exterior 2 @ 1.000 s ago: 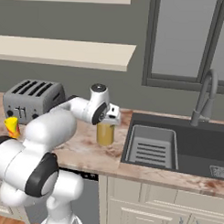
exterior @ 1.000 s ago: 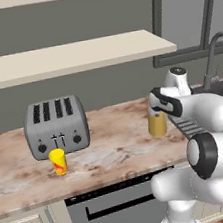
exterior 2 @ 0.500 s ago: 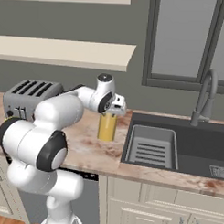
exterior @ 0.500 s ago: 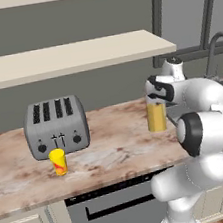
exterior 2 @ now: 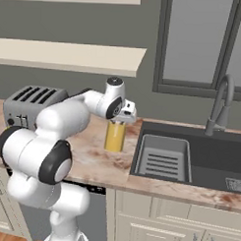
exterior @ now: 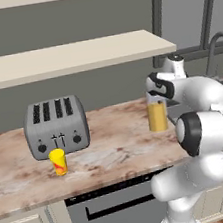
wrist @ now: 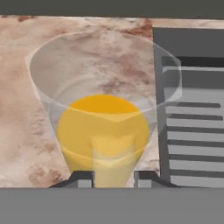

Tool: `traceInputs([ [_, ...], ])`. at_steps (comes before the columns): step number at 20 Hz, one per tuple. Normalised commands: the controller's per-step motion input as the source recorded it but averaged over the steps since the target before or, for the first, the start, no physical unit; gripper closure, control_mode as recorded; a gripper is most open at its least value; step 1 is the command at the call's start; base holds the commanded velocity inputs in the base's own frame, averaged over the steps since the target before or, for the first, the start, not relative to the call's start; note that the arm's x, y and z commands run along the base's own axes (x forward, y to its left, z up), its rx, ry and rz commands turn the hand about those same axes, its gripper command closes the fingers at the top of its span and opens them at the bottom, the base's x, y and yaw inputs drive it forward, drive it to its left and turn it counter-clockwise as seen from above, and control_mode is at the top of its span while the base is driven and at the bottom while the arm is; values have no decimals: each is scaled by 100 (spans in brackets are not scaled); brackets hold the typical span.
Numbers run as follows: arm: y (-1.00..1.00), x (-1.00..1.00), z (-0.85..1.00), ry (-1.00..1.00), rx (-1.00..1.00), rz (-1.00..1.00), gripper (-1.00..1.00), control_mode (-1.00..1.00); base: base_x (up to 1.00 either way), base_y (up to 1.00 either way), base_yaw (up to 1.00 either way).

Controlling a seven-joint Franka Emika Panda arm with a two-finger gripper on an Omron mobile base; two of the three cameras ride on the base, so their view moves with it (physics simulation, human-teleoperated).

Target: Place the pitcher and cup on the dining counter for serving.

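The pitcher (exterior: 157,117) (exterior 2: 114,137), clear with amber liquid, is held upright just above the marbled worktop (exterior: 114,151) next to the sink. My gripper (exterior: 155,96) (exterior 2: 118,120) holds it at its near side, below the rim. In the hand view the two fingertips (wrist: 83,178) stand either side of the pitcher's handle, so my gripper (wrist: 113,178) is shut on it. The small yellow cup (exterior: 58,162) with red marks stands in front of the toaster, far to the left of the gripper. The dining counter is out of view.
A grey four-slot toaster (exterior: 57,125) (exterior 2: 29,102) sits at the back left of the worktop. The dark sink (exterior 2: 190,154) with a ribbed insert (wrist: 192,109) and a faucet (exterior 2: 219,108) lies right of the pitcher. Shelves hang above.
The gripper has risen, lifting the pitcher with it. The cup has not moved.
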Motion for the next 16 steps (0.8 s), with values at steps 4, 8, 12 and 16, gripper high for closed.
traceInputs([
  [4, 0, -63, 17, -18, 0, 0, 100, -100, 0, 0, 0],
  [8, 0, -77, 38, -24, 0, 0, 100, -100, 0, 0, 0],
  [12, 0, -76, 56, -27, 0, 1, 100, -100, 0, 0, 0],
  [16, 0, -66, 79, -20, 0, 1, 100, -100, 0, 0, 0],
])
